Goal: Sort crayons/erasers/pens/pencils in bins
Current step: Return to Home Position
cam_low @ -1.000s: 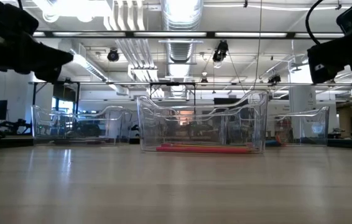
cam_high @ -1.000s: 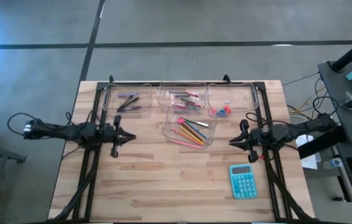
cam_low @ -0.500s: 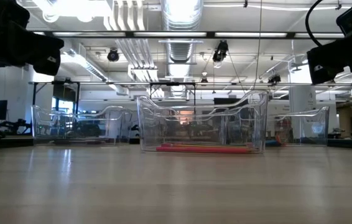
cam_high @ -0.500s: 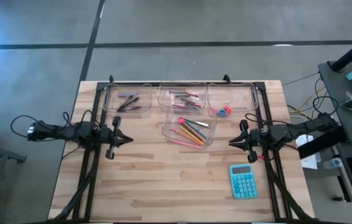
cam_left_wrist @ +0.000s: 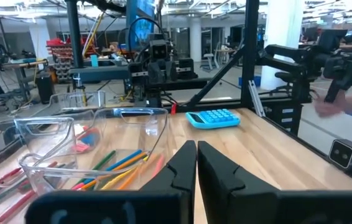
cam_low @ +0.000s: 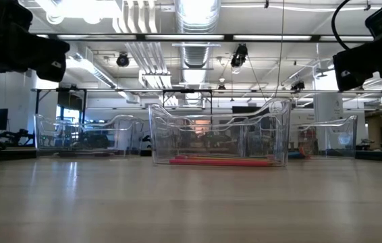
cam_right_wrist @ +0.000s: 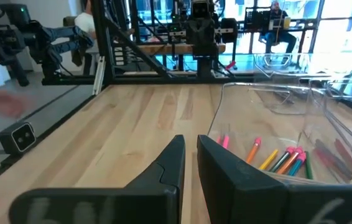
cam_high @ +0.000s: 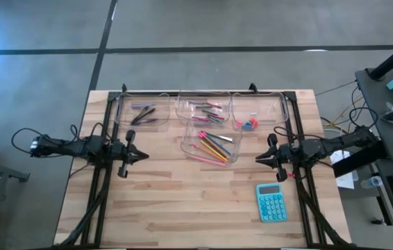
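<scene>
seemingly nothing is left loose: pens (cam_high: 143, 113), crayons (cam_high: 207, 109), erasers (cam_high: 248, 124) and pencils (cam_high: 212, 146) lie in the bins (cam_high: 232, 156). the left pincer (cam_high: 142, 154) and right pincer (cam_high: 259, 158), both pressed together and empty, should hold clear of the desk (cam_high: 182, 201).

There's a teal calculator (cam_high: 271, 202) sitting near the front right of the wooden table (cam_high: 182, 201), with grey floor (cam_high: 203, 24) beyond.
</scene>
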`<act>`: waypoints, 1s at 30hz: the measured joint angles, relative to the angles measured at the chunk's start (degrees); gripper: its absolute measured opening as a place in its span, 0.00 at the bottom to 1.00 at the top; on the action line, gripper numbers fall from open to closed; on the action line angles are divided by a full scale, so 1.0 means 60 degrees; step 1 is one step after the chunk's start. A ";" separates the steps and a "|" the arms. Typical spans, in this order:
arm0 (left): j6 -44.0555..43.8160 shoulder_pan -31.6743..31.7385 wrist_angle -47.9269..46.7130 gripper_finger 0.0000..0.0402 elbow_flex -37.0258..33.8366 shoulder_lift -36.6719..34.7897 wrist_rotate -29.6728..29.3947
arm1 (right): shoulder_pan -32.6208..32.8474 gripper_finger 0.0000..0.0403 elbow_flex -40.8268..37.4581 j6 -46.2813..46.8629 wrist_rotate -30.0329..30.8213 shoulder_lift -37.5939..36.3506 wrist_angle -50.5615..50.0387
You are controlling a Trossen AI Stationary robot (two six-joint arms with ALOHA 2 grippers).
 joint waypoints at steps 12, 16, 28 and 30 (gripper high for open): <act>0.0000 0.0000 0.0069 0.00 0.0000 -0.0006 -0.0029 | 0.0000 0.08 -0.0004 0.0701 0.0004 0.0004 0.0016; 0.0000 0.0000 0.0076 0.00 0.0000 0.0012 -0.0028 | 0.0000 0.08 -0.0004 0.0701 0.0004 0.0004 0.0019; 0.0000 0.0000 0.0084 0.00 0.0000 0.0000 -0.0025 | 0.0000 0.08 -0.0004 0.0701 0.0004 0.0004 0.0024; 0.0000 0.0000 0.0084 0.00 0.0000 0.0000 -0.0025 | 0.0000 0.08 -0.0004 0.0701 0.0004 0.0004 0.0027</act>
